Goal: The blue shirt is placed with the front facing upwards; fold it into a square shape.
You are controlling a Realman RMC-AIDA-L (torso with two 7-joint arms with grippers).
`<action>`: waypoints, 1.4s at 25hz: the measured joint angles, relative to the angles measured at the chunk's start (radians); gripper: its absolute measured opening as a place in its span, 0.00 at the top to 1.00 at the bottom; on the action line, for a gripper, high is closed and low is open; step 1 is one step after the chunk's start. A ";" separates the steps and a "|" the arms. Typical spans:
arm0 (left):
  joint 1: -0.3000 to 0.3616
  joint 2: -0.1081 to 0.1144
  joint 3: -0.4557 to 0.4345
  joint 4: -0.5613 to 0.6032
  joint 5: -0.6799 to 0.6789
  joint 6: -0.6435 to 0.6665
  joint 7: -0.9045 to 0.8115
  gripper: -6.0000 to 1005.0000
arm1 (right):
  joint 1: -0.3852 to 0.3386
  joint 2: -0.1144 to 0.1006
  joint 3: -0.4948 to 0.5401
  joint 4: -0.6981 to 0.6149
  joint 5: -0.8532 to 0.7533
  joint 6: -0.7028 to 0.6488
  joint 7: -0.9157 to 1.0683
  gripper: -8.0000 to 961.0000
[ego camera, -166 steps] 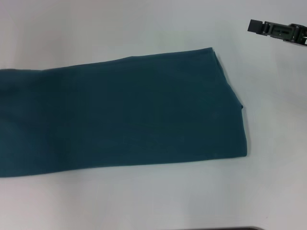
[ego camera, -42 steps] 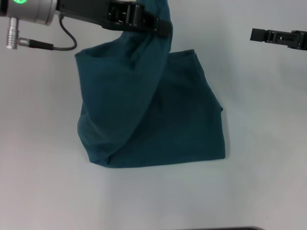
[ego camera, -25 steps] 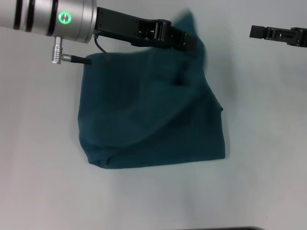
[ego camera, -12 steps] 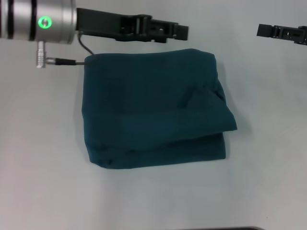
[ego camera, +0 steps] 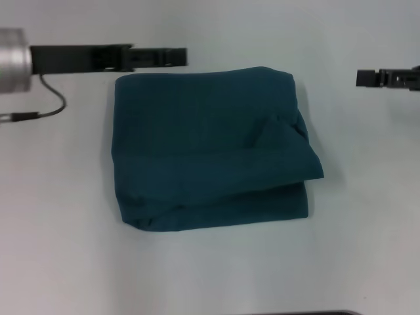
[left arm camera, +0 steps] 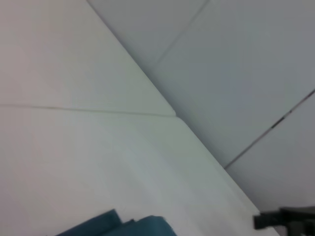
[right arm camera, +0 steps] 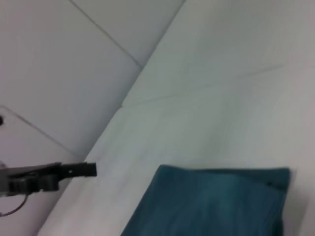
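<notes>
Left gripper has let the blue shirt drop and pulled back off its far-right corner, jaw state not discernible; shirt now lies mid-table as a rough square, near-right flap overhanging; right gripper moving at far right, jaws unreadable.

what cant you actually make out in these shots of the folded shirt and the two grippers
- Dark teal-blue cotton shirt: lettering and neck label hidden inside the fold, every view; layers underneath covered by the top flap.
- Same shirt, left wrist view: only a corner shows, the rest cut off by the frame's edge.
- Left gripper: head view shows it edge-on beyond the shirt's far edge, so open or shut is unclear.
- Right gripper: mostly cut off by the frame's edge in the head view.
</notes>
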 joint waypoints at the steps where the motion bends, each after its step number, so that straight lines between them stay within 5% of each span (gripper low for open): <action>1: 0.010 0.000 -0.015 -0.002 -0.003 0.008 0.016 0.10 | -0.003 -0.001 -0.001 0.002 -0.001 0.017 0.007 0.33; 8: 0.076 0.000 -0.135 0.004 -0.027 0.073 0.154 0.10 | -0.003 -0.002 -0.020 -0.001 -0.075 0.078 0.078 0.33; 16: 0.111 0.002 -0.156 0.015 -0.050 0.111 0.232 0.10 | 0.050 0.017 -0.050 -0.097 -0.086 0.061 0.094 0.33; 25: 0.098 0.024 -0.149 0.075 -0.044 0.109 0.308 0.10 | 0.091 0.049 -0.091 -0.169 -0.088 -0.024 0.087 0.34; 35: 0.050 0.026 -0.136 0.198 -0.034 0.032 0.387 0.10 | 0.095 0.054 -0.093 -0.185 -0.089 -0.049 0.084 0.34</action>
